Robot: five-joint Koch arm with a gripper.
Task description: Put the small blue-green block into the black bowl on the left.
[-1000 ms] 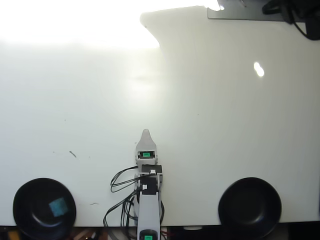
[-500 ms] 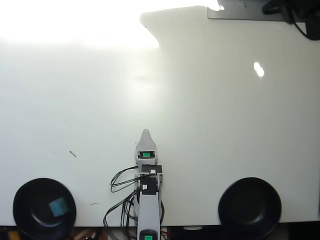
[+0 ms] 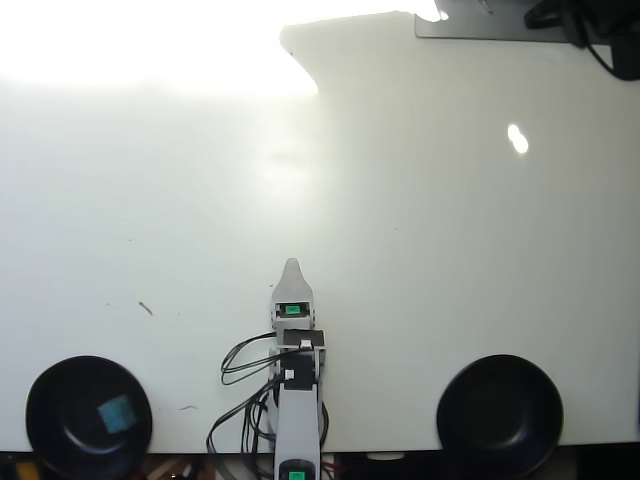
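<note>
Overhead view. White worktop [image 3: 420, 260], glossy, strong glare across the upper left; a few small dark specks on its left half.

Two black bowls sit at the bottom edge, well apart, with the arm [image 3: 297, 400] between them. The black bowl [image 3: 58, 412] at lower left holds the block; the twin bowl [image 3: 500, 410] at lower right looks empty.

The arm reaches up from the bottom centre, black cables looping at its left side. The gripper [image 3: 291, 268] points up the frame, low over bare worktop, well clear of both bowls. Only a single pale tip shows, so whether the fingers are spread or pressed together cannot be told. Nothing is seen between them.

The small blue-green block [image 3: 116, 412] lies flat inside the left bowl, right of its centre, turned slightly askew. By this placement the task reads as done.

Handling judgement: the block looks light, stiff and matte, so it should not slip readily. Being thin and tiny, it is best pinched across two opposite side edges from above; the bowl's sloped, glossy inside could let it slide if nudged.
</note>
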